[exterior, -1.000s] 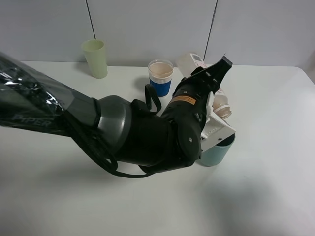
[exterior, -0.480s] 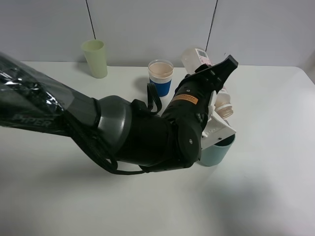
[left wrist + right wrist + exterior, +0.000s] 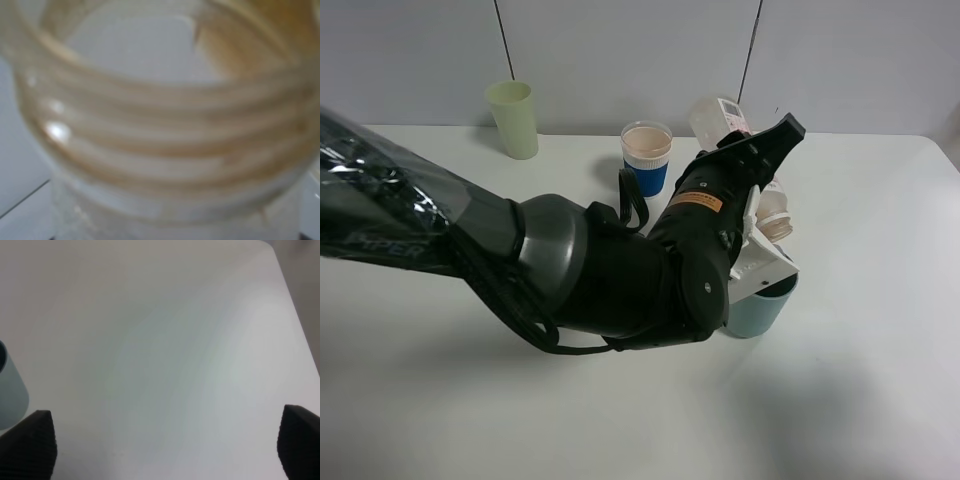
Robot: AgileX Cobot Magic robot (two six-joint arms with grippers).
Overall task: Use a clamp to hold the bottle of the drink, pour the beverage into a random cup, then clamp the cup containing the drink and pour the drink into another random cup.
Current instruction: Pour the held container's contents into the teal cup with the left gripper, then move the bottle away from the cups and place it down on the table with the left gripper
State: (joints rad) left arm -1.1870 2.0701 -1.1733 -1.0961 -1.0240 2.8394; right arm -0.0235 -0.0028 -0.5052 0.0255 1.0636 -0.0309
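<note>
Exterior high: left gripper point(image 3: 765, 150) clamped on bottle point(image 3: 720, 114), which is tilted mouth-down over teal cup point(image 3: 760, 312), right of worktop point(image 3: 880, 380) centre. Blue-banded cup point(image 3: 646, 160) and green tumbler point(image 3: 515, 120) stand by the far edge. Left wrist: bottle's threaded mouth fills the view, blurred, brown-tinted. Right wrist: right gripper point(image 3: 165, 445) spread wide, gripping nothing, above worktop; teal cup at frame edge.

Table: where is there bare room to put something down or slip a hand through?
Bare room: the wide front strip of the table before the black arm, the right end beyond the teal cup, the gap between pale green tumbler and blue-banded cup. Crowded: back middle, where arm, tilted bottle and both cups bunch together.
</note>
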